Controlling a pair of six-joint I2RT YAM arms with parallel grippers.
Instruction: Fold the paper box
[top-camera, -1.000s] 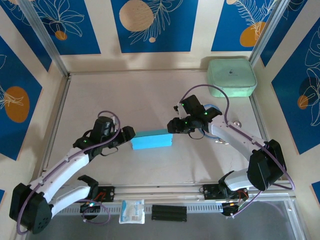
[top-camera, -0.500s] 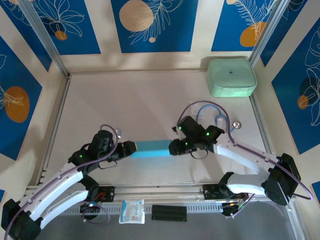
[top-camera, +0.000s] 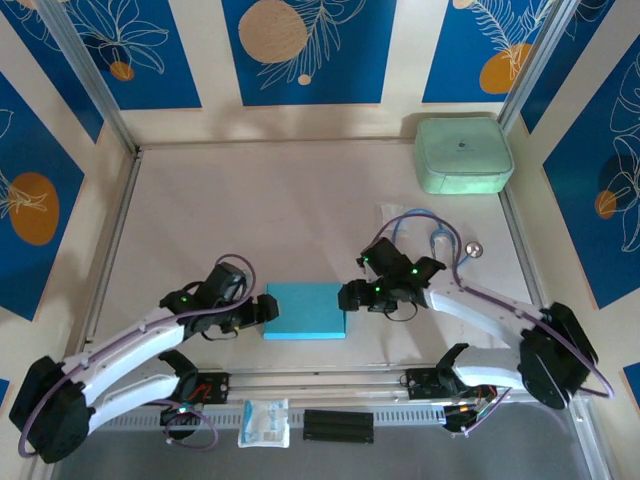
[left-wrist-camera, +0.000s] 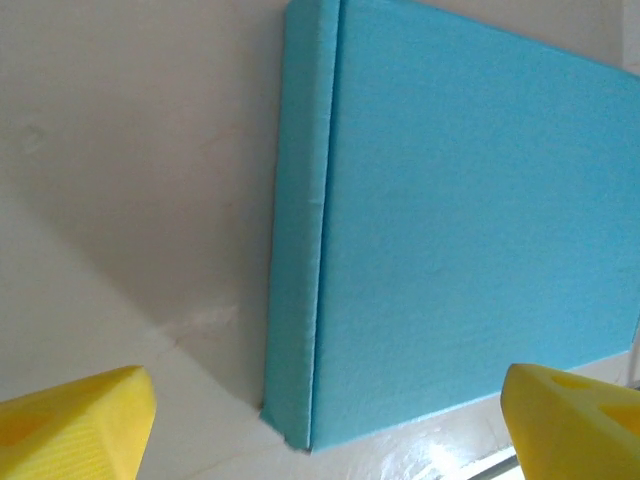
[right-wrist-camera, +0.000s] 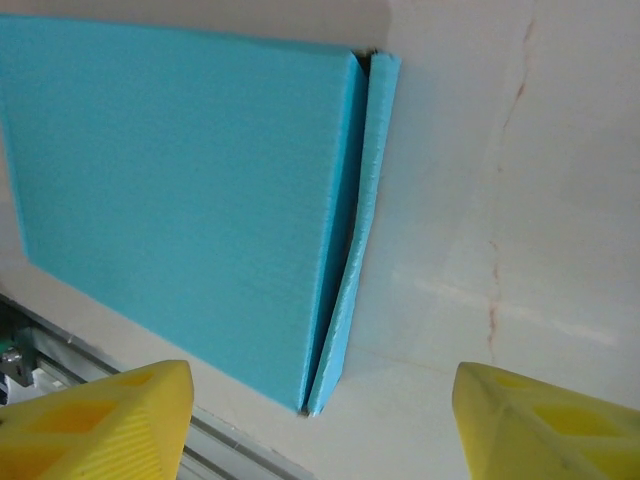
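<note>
Near the front of the table (top-camera: 280, 210): box (top-camera: 305, 310), closed, lying flat, blue face up. Left gripper (top-camera: 266, 309) just beside its left edge, right gripper (top-camera: 347, 296) just beside its right edge. Both spread wide, holding nothing. Right side flap (right-wrist-camera: 362, 220) gapes slightly.

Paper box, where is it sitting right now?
In the top view the paper box lies flat near the front edge of the table, between the left end effector and the right end effector.
</note>
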